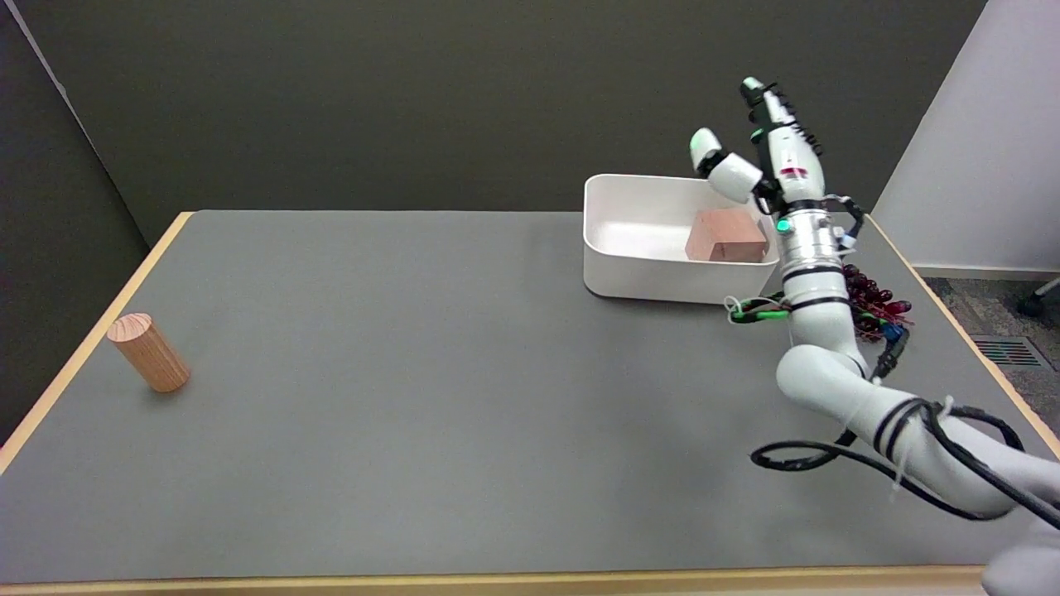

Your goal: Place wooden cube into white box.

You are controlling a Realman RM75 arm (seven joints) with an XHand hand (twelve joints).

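The grey desk [414, 397] carries the white box [629, 273] at its far right. The right arm reaches up beside the box, and the right hand [766, 161] is raised above the box's right rim, fingers [706, 147] spread apart and holding nothing. The wooden cube [725, 236] lies inside the box, against its right side, apart from the hand. Judging by this, the placing is done; only drawing the arm back seems left. A wooden cylinder [149, 352] lies far left, untouched.
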